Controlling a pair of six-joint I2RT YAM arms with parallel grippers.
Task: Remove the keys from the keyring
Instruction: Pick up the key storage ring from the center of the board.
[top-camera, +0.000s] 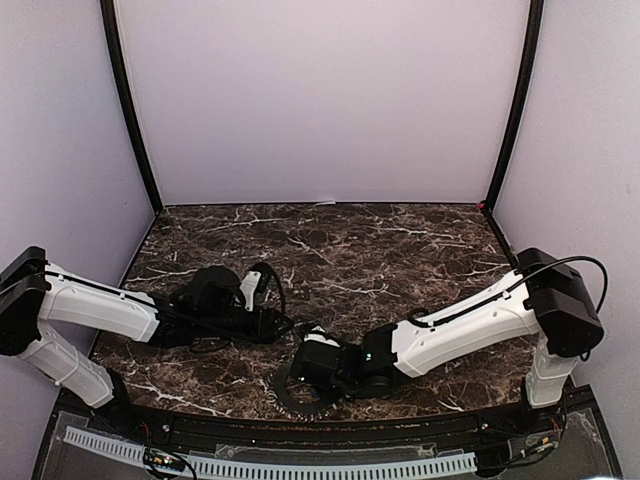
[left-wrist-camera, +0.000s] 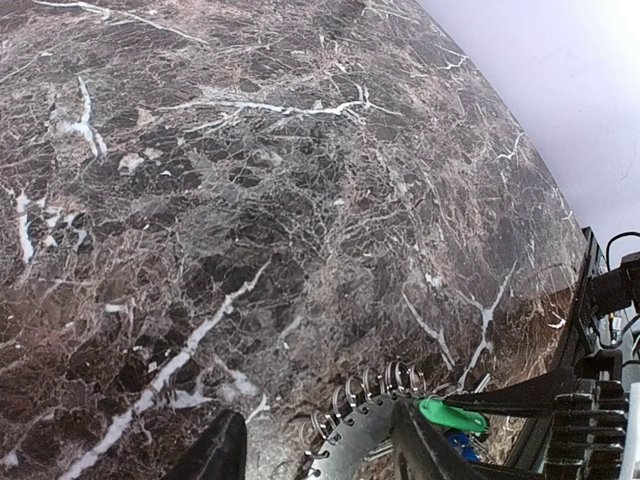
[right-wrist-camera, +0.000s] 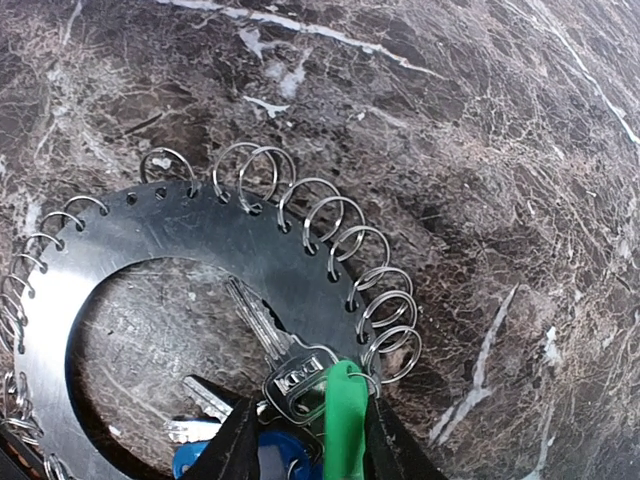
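Black left gripper (left-wrist-camera: 318, 445) spread, clear of keyring (right-wrist-camera: 190, 235) rim, bottom centre of its view. Keys (right-wrist-camera: 290, 385) bunched at ring's lower edge, apparently all attached. Right gripper (right-wrist-camera: 310, 440) brackets green key (right-wrist-camera: 345, 420); pinching or not, cannot tell. None removed yet.

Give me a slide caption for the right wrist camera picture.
Right hand poised around the green key, blue keys beside it, at the rim of the keyring on the marble table.

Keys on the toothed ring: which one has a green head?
The green key, between the fingers of the right hand; beside it, the blue key and the bare metal key differ.
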